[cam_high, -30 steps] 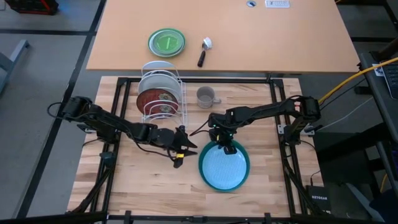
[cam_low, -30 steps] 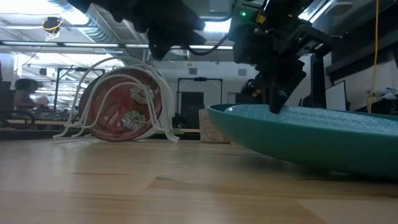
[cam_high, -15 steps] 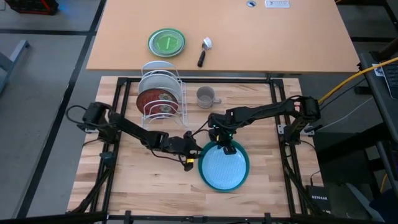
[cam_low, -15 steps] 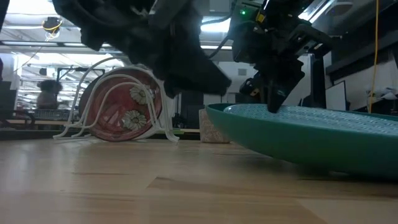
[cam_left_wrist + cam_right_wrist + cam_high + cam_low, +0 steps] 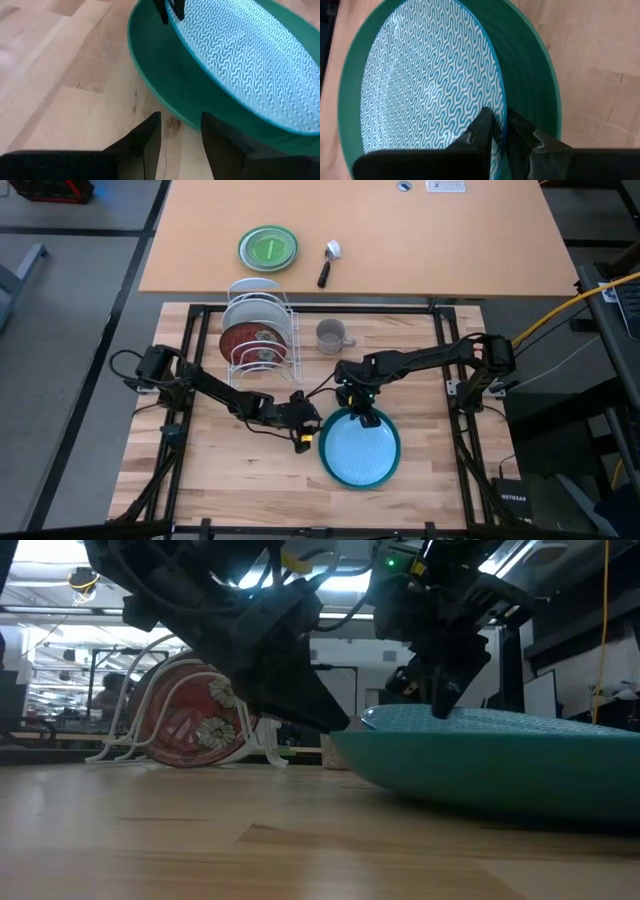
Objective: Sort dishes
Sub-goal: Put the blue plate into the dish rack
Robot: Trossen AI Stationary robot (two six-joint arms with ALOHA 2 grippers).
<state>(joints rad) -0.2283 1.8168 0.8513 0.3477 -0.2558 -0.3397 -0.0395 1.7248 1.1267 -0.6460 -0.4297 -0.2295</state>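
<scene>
A light blue patterned plate (image 5: pixel 420 85) lies inside a larger teal plate (image 5: pixel 530 75) on the wooden table, right of centre (image 5: pixel 325 450). My right gripper (image 5: pixel 499 117) is shut on the light blue plate at its far edge (image 5: pixel 367 416). My left gripper (image 5: pixel 180 120) is open, low over the table, at the teal plate's left rim (image 5: pixel 340 728). A white plate (image 5: pixel 255 308) and a dark red patterned plate (image 5: pixel 255 340) stand on edge in the white wire rack (image 5: pixel 285 330). A grey mug (image 5: pixel 333 335) stands right of the rack. My right gripper pinches the light blue plate's far rim (image 5: pixel 497 102) between its two fingers, one finger on the patterned inside, one outside the rim. The fingers point down from above. The plate rests in the teal plate. My left gripper: I cannot tell whether its fingertips touch the teal plate's rim.
A small bright green plate (image 5: pixel 268 248) and a black-handled tool (image 5: pixel 328 262) lie on the tan table behind. Bare wood lies at the table's near left (image 5: pixel 220 470) and to the right of the plates (image 5: pixel 430 440).
My left gripper has gone down, beside the teal plate's left rim.
</scene>
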